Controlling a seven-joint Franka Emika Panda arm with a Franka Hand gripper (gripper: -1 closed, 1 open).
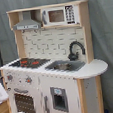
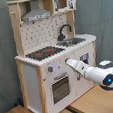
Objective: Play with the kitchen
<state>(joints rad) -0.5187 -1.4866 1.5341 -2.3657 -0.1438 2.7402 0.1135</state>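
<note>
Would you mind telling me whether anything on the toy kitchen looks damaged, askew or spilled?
Nothing stands out. The kitchen stands upright, hob and sink look clean, and the oven door is closed.

White, pale-wood kitchen [image 1: 56, 87] with black-red hob [image 1: 27, 62].

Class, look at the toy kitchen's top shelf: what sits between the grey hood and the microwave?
Only a bare wooden divider panel separates the grey hood from the microwave; nothing else sits there. Both exterior views show this.
</note>
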